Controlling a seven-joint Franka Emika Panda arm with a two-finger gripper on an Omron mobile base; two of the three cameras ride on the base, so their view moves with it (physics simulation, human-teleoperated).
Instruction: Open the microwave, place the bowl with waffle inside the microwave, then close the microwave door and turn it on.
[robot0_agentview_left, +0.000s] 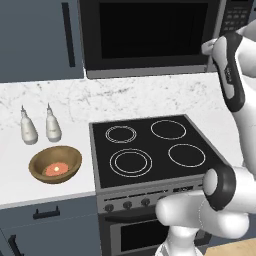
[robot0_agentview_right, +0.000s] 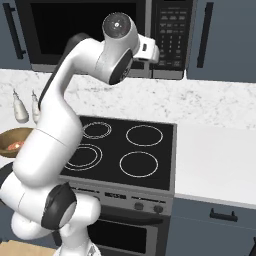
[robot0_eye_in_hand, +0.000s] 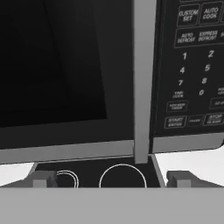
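here i hold the hand (robot0_eye_in_hand: 112, 179) wide open and empty, facing the shut microwave door (robot0_eye_in_hand: 65, 78) at its steel handle strip (robot0_eye_in_hand: 143, 78); i judge it rigid, hinged, best pulled there. bowl (robot0_agentview_left: 55, 164) waits on the counter (robot0_agentview_left: 45, 140).

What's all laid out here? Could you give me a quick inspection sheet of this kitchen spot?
Surface: white marble-look counter, black four-ring stovetop set in it.
Job's things: large black microwave with its dark-glass door shut; round brown wooden bowl on the counter left of the stovetop, small orange-pink waffle inside.
Clutter: two white bottles behind the bowl.
Grippers: gripper open, empty, facing the door's right edge.
Cables: nothing seen.
Surroundings: blue-grey cabinets.
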